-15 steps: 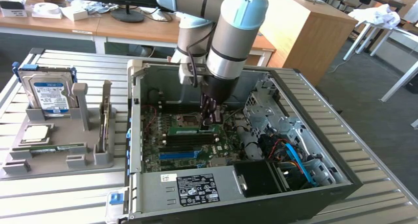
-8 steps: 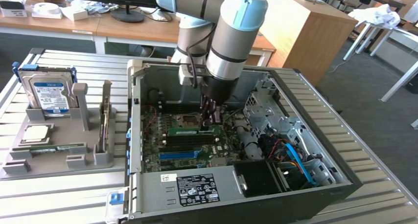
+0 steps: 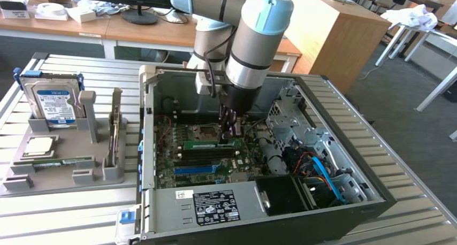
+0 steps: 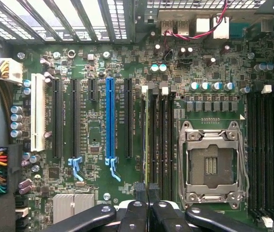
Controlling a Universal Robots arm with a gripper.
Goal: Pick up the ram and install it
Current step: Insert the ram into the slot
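Note:
The ram (image 3: 207,144) is a thin green stick standing on edge in a memory slot of the motherboard, beside the processor socket (image 3: 205,130). My gripper (image 3: 233,131) reaches down into the open computer case and is shut on the ram's top edge, at the end towards the exterior view's right. In the wrist view the ram (image 4: 148,140) shows edge-on as a narrow green line along one black slot. Its near end runs in between my gripper's (image 4: 148,189) closed black fingertips (image 4: 141,187).
The case walls (image 3: 146,148) and drive bays with blue cables (image 3: 321,173) hem in the arm. A grey holder (image 3: 64,173) at the exterior view's left carries a hard drive (image 3: 53,103), a square processor (image 3: 39,145) and another green stick (image 3: 53,162). Empty socket (image 4: 212,166) and blue slot (image 4: 110,118) flank the ram.

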